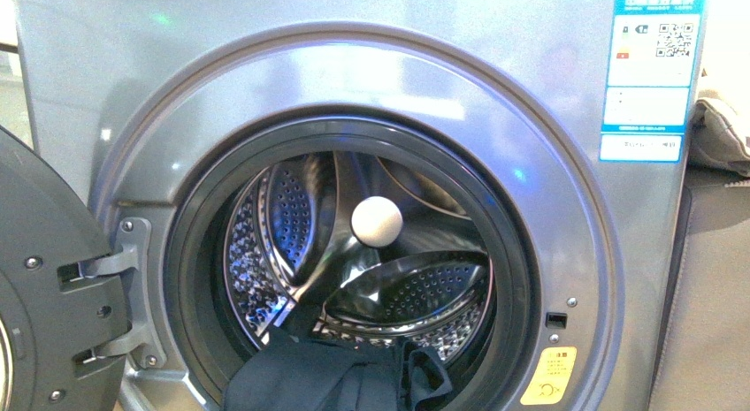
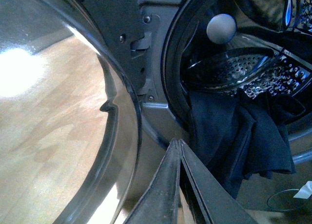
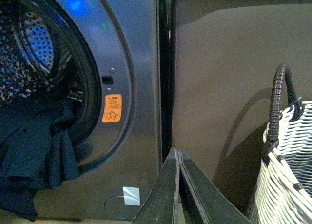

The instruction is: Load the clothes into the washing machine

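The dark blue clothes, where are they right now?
In the front view the clothes hang over the bottom lip of the washing machine opening, part inside the drum, part draped down the front, below the white ball.

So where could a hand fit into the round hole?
The upper drum, above the white ball, is open. The bottom lip of the washing machine is crowded: the clothes drape over the gasket there.

washing machine [image 1: 354, 119] open, clothes [image 1: 327, 376] draped over gasket [image 1: 190, 252]
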`<control>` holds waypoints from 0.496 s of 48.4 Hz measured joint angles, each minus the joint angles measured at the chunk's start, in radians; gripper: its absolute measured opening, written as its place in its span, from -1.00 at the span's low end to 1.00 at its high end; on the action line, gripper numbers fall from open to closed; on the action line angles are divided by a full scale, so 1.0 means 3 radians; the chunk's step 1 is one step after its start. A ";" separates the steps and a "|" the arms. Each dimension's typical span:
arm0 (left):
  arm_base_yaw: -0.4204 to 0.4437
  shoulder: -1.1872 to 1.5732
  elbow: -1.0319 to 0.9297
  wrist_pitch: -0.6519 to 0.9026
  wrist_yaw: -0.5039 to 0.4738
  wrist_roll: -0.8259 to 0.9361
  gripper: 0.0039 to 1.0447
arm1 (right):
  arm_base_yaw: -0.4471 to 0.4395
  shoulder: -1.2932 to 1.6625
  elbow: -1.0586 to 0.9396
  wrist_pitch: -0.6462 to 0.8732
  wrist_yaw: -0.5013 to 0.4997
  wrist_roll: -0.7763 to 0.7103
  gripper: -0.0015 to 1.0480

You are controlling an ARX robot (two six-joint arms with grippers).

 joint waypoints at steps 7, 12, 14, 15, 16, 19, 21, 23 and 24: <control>0.0000 -0.0164 0.0000 -0.0172 0.0000 0.0001 -0.94 | 0.0000 0.0000 0.0000 0.0000 0.0000 0.0000 -0.95; 0.0000 -0.0627 0.0000 -0.0744 0.0000 0.0001 -0.94 | 0.0000 0.0000 0.0000 0.0000 0.0001 0.0000 -0.95; 0.0000 -0.0741 0.0000 -0.0771 0.0000 0.0000 -0.94 | 0.0000 0.0000 0.0000 0.0000 0.0000 0.0000 -0.95; 0.0000 -0.0755 0.0000 -0.0772 0.0000 0.0001 -0.94 | 0.0000 0.0000 0.0000 0.0000 0.0000 0.0000 -0.95; 0.0000 -0.0755 0.0000 -0.0777 0.0000 0.0001 -0.94 | 0.0000 0.0000 0.0000 0.0000 -0.0001 0.0000 -0.95; 0.0000 -0.0754 0.0000 -0.0786 0.0000 0.0001 -0.94 | 0.0000 0.0000 0.0000 0.0000 -0.0001 0.0000 -0.95; 0.0000 -0.0755 0.0000 -0.0786 0.0000 0.0001 -0.94 | 0.0000 0.0000 0.0000 0.0000 0.0000 0.0000 -0.95; 0.0000 -0.0755 0.0000 -0.0786 0.0000 0.0000 -0.94 | 0.0000 0.0000 0.0000 0.0000 0.0000 0.0000 -0.95; 0.0000 -0.0755 0.0000 -0.0786 0.0000 0.0000 -0.94 | 0.0000 0.0000 0.0000 0.0000 0.0000 0.0000 -0.95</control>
